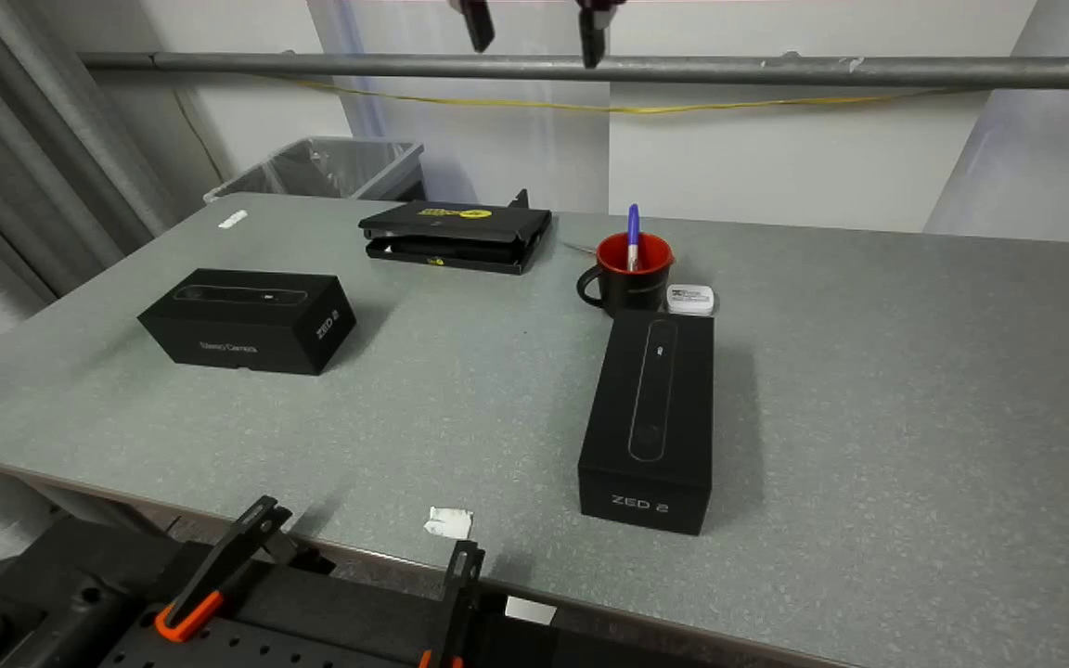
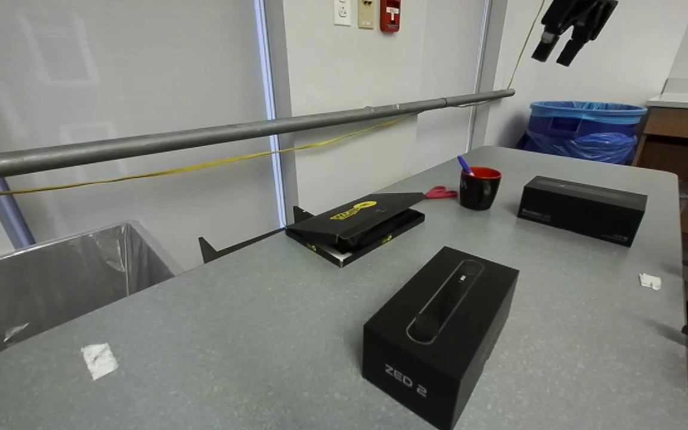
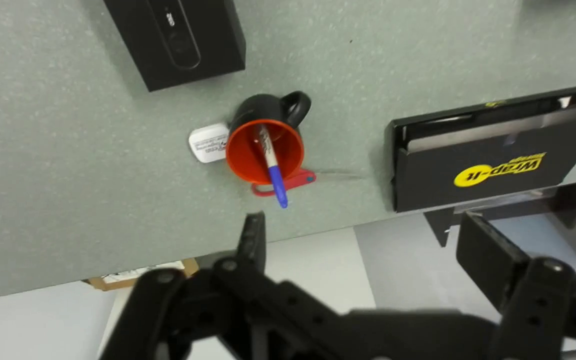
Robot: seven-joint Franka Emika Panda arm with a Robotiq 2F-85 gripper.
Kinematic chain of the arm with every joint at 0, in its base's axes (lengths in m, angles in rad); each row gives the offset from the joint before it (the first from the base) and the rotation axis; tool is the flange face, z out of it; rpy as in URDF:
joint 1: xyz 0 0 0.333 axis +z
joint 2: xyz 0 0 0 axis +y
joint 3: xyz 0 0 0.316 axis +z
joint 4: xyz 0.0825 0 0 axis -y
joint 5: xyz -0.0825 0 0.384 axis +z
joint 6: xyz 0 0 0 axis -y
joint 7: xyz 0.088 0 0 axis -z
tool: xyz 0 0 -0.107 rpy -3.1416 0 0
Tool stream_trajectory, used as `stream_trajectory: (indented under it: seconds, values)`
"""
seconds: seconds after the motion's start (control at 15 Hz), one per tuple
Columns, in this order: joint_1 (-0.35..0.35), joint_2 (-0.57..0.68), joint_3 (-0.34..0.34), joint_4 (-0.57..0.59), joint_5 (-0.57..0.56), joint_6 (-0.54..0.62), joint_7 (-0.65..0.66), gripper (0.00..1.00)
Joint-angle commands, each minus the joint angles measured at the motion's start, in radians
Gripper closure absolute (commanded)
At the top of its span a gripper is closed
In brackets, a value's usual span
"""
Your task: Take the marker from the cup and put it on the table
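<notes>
Marker (image 1: pixel 633 237): there is one;
Cup (image 1: pixel 635 295): one;
Table (image 1: pixel 915 417): one;
White scraps (image 2: pixel 99 361) on the table: two;
Long black boxes (image 1: pixel 650 417): there are two;
Flat black box (image 3: pixel 503 145): one;
Scissors (image 3: pixel 300 178): one pair;
Small white case (image 3: pixel 208 142): one;
Gripper (image 3: pixel 371 244): one;
Clamps (image 1: pixel 225 559): two;
Pipe (image 1: pixel 534 67): one;
Yellow cord (image 1: pixel 664 109): one;
Bins (image 1: pixel 393 171): there are two, one grey and one with a blue liner (image 2: pixel 586 141);
Wall outlet (image 2: pixel 342 12): one;
Beige wall plate (image 2: pixel 366 13): one;
Red wall box (image 2: pixel 390 16): one

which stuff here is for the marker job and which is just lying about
For the job: marker, cup holding it, table, open gripper
Just lying about: ZED 2 box near the cup, other ZED 2 box, Wrap-It box, red-handled scissors, small white printed item
</notes>
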Motion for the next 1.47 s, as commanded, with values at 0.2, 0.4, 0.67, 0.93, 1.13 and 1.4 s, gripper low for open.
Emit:
stream_trajectory:
  seconds: [0.2,0.4,0.67,0.93,1.13,1.4]
  values:
    - [-0.026,0.175,-0.011,0.138,0.059,0.02,0.0,0.0]
    - [-0.027,0.195,-0.011,0.158,0.06,0.019,0.003,0.0]
    - [-0.037,0.314,0.0,0.203,-0.012,0.089,0.019,0.0]
    - [-0.043,0.486,-0.005,0.286,-0.085,0.176,0.011,0.0]
    - [-0.043,0.622,0.001,0.372,-0.092,0.254,-0.022,0.0]
    - [-0.044,0.715,0.01,0.464,-0.082,0.229,-0.023,0.0]
